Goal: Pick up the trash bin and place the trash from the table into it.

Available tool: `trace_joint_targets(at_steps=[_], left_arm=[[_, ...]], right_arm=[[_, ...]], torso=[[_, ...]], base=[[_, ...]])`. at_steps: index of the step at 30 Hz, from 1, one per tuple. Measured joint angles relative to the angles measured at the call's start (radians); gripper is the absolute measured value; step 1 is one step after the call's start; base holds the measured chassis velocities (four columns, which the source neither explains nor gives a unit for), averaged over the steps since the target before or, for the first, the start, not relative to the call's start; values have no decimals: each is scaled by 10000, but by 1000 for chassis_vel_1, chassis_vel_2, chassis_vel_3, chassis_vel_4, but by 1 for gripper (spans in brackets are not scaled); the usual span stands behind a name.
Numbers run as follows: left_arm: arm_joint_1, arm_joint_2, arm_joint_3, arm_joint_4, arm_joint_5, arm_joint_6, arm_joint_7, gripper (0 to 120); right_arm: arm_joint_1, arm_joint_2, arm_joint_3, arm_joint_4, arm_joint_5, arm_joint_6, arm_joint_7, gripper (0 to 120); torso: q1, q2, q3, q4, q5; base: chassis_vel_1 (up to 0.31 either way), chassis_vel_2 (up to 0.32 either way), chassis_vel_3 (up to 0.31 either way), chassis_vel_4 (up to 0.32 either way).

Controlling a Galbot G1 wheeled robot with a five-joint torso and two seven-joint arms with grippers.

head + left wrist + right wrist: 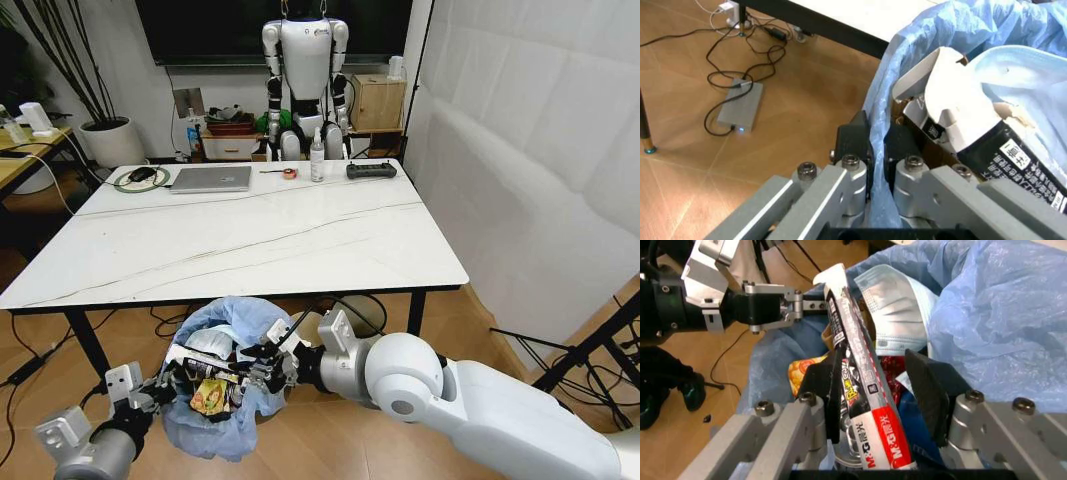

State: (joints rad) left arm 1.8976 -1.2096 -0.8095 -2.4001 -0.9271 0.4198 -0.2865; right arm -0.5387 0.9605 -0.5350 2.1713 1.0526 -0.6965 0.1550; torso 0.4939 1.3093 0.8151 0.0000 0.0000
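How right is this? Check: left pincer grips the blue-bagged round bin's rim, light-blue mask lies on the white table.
No: the light-blue mask lies inside the blue-bagged round bin, per the right wrist view; the left pincer does grip its rim.

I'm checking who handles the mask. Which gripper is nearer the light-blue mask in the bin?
Right. The right gripper is opening around the long box beside the mask inside the trash bin; the left gripper is clamped on the bin's rim, farther off.
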Motion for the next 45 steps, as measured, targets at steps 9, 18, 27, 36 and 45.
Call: trace_joint_targets(at_steps=[9, 18, 27, 36, 45], left_arm=[[15, 12, 49, 174, -19, 0, -12, 0], [63, 64, 11, 243, 15, -14, 13, 0], [21, 93, 79, 375, 552, -214, 351, 0], [-81, 402, 283, 637, 829, -436, 715, 0], [89, 691, 283, 669, 991, -753, 1135, 0]], right_arm=[[243, -10, 770, 372, 3, 268, -17, 57], [-72, -445, 2673, 425, -122, 2407, 1198, 90], [-4757, -802, 7812, -852, -1481, 5033, 207, 100], [-10412, 21, 12347, -372, -4051, 6599, -1800, 100], [-12950, 2099, 12935, 384, -5834, 7515, -2232, 100]], torso=[[0, 0, 0, 0, -1], [0, 0, 0, -1, 2], [2, -1, 0, -1, 10], [-2, 1, -2, -5, 3], [-2, 1, -2, -3, 2]], base=[[0, 0, 0, 0], [0, 0, 0, 0], [0, 0, 0, 0], [0, 0, 0, 0], [0, 0, 0, 0]])
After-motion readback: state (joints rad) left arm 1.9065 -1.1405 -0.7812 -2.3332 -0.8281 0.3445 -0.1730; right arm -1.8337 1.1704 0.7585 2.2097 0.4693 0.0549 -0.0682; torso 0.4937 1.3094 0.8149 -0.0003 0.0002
